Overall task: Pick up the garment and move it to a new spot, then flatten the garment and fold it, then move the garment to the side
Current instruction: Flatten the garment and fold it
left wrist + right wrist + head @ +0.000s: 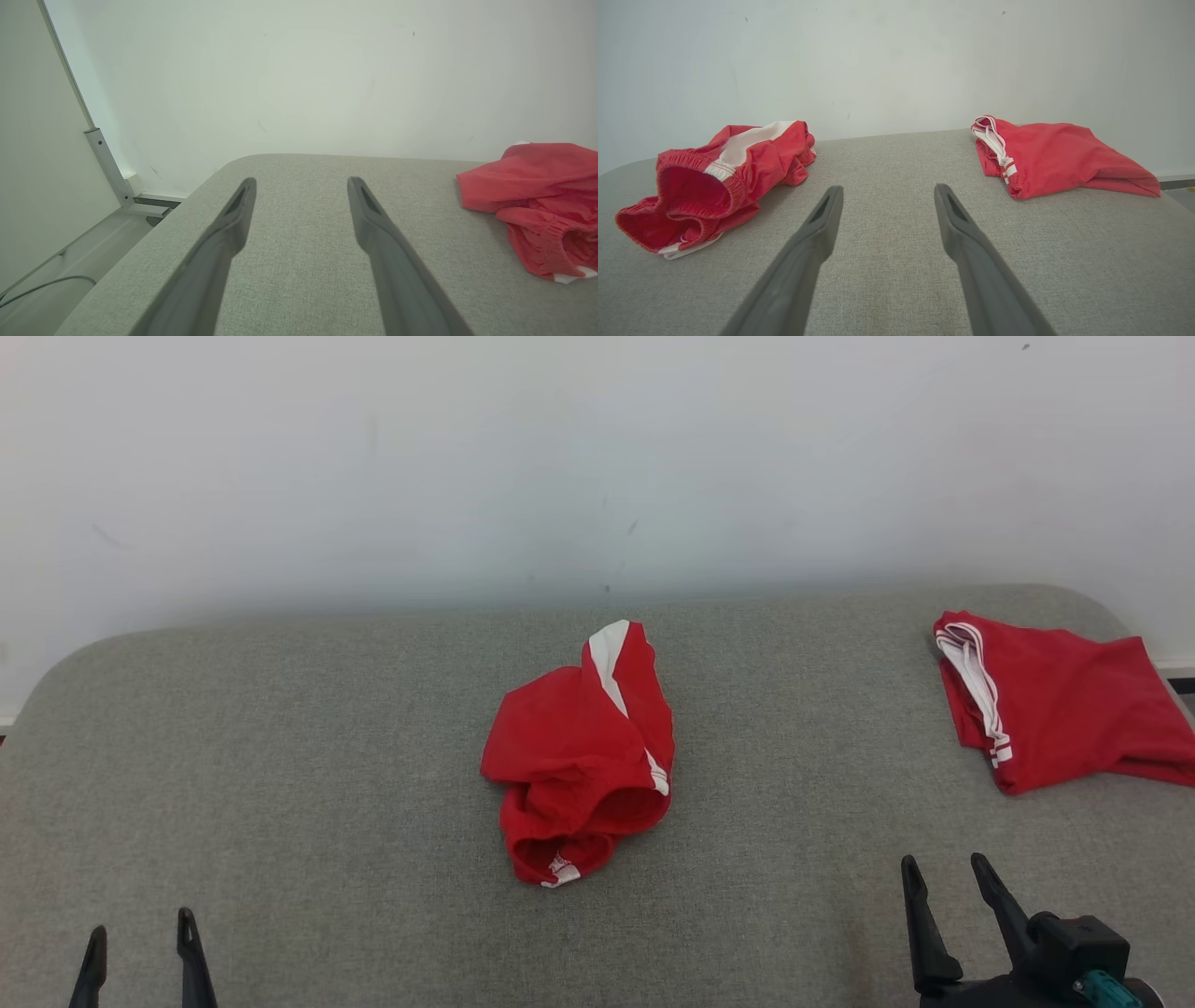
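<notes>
- The left gripper point(140, 926) sits low over the near left part of the grey fabric tabletop point(308, 775). Its two dark fingers are spread wide, with nothing between them but bare cloth.
- The right gripper point(943, 863) sits at the near right. Its fingers are likewise spread wide and empty, and they lean slightly toward the robot's left.
- Farther in, the crumpled red shorts point(579, 756) lie in a heap at about the middle of the tabletop, beyond both grippers and well apart from each.
- The gathered waistband opening of the shorts faces the near edge. A white side stripe runs along their right side, and a small white patch shows at their nearest tip.
- In the right wrist view, the shorts lie to the left of that gripper's fingers and the second garment lies to the right.
- Toward the far right corner lies a folded red garment point(1055, 700) with white striped trim on its left edge. It lies flat, well apart from the shorts.
- Behind the tabletop stands a white wall point(560, 476) with a few small dark marks.
- In the left wrist view, a metal frame post point(105, 163) stands off the table's left side, and a thin cable point(46, 284) lies on the floor.
</notes>
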Motion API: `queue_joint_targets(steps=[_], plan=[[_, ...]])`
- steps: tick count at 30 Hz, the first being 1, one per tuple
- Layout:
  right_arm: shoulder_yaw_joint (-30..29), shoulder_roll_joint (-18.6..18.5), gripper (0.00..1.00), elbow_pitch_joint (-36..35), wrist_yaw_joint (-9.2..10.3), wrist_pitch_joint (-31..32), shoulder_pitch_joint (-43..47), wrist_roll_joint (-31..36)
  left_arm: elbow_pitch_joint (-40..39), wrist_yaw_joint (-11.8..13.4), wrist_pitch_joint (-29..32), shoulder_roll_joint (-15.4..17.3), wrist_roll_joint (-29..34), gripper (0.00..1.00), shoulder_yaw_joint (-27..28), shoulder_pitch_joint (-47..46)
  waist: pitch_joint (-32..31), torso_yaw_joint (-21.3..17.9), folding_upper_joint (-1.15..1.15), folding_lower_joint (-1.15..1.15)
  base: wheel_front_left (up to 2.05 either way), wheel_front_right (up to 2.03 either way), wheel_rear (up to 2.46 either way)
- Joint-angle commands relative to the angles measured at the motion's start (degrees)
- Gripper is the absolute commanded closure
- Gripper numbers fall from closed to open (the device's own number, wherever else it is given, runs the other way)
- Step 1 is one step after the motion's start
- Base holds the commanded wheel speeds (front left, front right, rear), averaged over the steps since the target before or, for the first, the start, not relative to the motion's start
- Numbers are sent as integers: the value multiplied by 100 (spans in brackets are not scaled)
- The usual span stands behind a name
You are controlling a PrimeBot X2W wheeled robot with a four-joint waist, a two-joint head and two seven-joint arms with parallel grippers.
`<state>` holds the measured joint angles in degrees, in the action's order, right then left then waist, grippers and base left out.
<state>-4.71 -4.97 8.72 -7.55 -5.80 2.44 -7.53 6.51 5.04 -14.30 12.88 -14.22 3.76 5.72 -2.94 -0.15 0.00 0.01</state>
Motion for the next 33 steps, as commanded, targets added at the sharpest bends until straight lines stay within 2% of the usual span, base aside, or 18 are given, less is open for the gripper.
queue_joint_targets(steps=[1, 33], plan=[[-2, 18, 0, -8, 16, 11, 34, -21, 12, 17, -33, 20, -51, 0, -4, 57, -1, -1, 0, -1, 0, 0, 0], [-7, 13, 0, 68, 16, -18, -22, -47, 58, 130, 127, 238, 139, 0, -278, 2, -18, -16, 0, -1, 0, 0, 0]])
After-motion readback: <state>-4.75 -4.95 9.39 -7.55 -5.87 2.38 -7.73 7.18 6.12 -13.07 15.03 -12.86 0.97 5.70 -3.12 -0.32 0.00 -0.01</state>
